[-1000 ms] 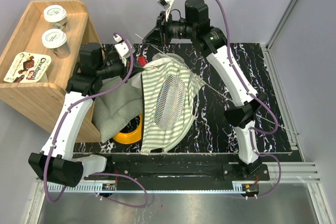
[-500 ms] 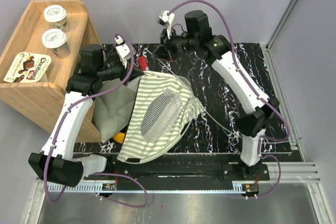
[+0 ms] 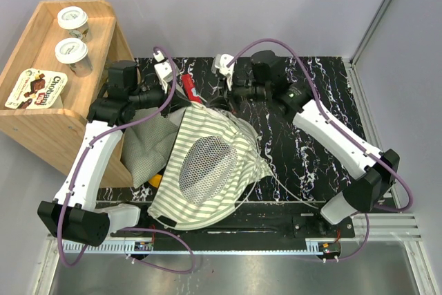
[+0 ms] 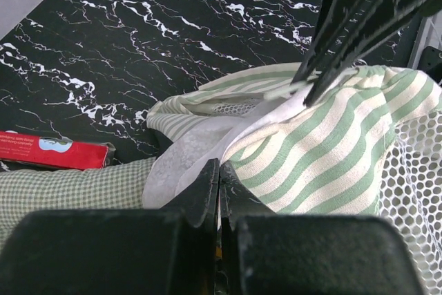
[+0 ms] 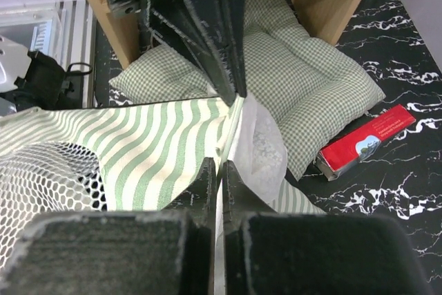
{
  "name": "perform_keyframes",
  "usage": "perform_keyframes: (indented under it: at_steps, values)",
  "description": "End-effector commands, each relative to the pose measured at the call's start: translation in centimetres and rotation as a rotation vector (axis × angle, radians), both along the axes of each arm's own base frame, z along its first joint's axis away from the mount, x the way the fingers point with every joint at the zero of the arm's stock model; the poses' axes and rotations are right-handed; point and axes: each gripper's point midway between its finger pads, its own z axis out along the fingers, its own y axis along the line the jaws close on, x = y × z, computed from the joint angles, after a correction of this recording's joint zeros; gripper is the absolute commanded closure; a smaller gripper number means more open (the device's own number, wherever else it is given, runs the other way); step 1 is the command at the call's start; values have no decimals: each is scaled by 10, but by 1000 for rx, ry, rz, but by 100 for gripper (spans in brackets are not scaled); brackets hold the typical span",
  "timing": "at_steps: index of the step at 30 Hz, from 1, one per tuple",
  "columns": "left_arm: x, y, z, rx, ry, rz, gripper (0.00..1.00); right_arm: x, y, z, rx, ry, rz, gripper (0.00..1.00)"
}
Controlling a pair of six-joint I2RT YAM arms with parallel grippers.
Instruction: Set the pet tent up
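Note:
The pet tent (image 3: pixel 207 164) is a green-and-white striped bundle with a round mesh window (image 3: pixel 206 164), hanging over mid-table and reaching the near edge. My left gripper (image 3: pixel 183 103) and right gripper (image 3: pixel 217 101) meet tip to tip at its far top edge. In the left wrist view my left gripper (image 4: pixel 219 170) is shut on the tent's striped fabric (image 4: pixel 324 143) and white lace (image 4: pixel 186 157). In the right wrist view my right gripper (image 5: pixel 219 167) is shut on the same edge (image 5: pixel 152 143). Thin poles (image 3: pixel 290 191) trail off to the right.
A small-checked green cushion (image 3: pixel 145 143) lies left of the tent, against a wooden shelf (image 3: pixel 41 129) that carries two yogurt cups (image 3: pixel 72 22) and a snack pack (image 3: pixel 38 88). A red box (image 3: pixel 188 88) lies behind the grippers. A yellow object (image 3: pixel 157 179) peeks from under the tent.
The right arm has swung down and toward the near side. The tent still hangs raised, its lower part shifted a little toward the near edge. The left arm has barely moved.

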Motion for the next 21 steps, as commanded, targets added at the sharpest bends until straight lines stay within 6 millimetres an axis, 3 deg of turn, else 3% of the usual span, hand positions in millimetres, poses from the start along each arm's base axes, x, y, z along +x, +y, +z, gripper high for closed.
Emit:
perform_keyframes:
  at_steps: [1, 8, 21]
  values:
    - [7, 0, 34, -32, -149, -9, 100, -20, -4, -33, -88, -11, 49, 100]
    - [9, 6, 28, 3, -160, 6, 100, -22, -21, -58, -151, -27, 9, 100]
    - [10, 8, 21, 17, -163, 16, 100, -28, -25, -74, -158, -2, 9, 100]
